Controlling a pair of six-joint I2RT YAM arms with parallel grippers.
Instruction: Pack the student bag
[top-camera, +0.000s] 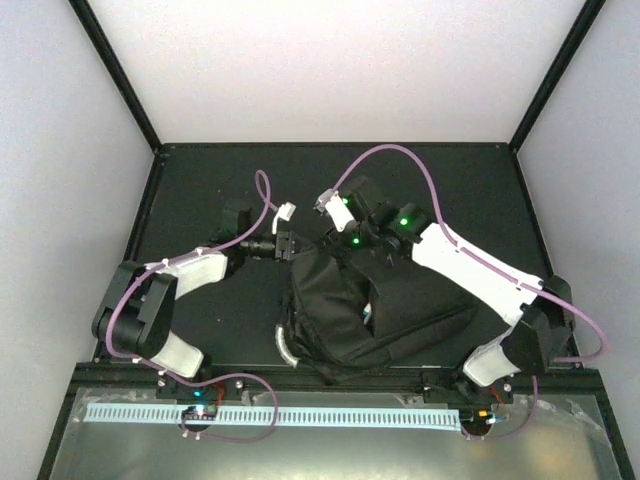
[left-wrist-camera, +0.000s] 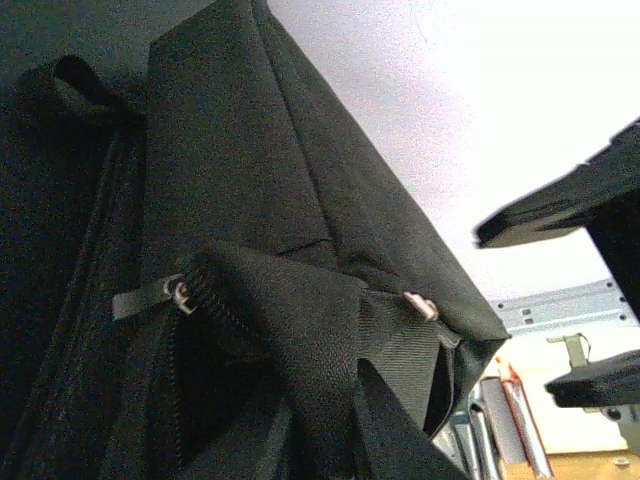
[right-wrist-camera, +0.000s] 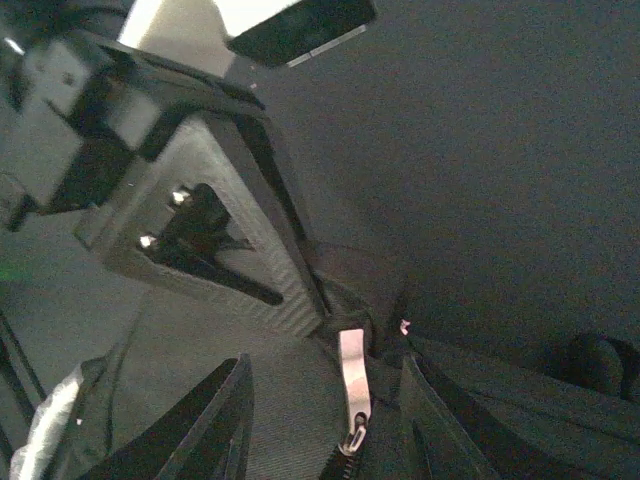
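At the far end of the large black fabric student bag (top-camera: 385, 310), centred on the worktop (top-camera: 470, 190), the right gripper (right-wrist-camera: 328, 385) has its jaws spread astride a grey zipper pull (right-wrist-camera: 353, 370); the left gripper (left-wrist-camera: 515, 310), jaws closed on the bag's fabric, sits just left.

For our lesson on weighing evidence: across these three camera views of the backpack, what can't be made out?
- Top view: the inside of the backpack, hidden by its own folds and the right arm.
- Left wrist view: the right gripper, blurred, cut off by the right edge.
- Right wrist view: the inside of the backpack, hidden by its fabric.
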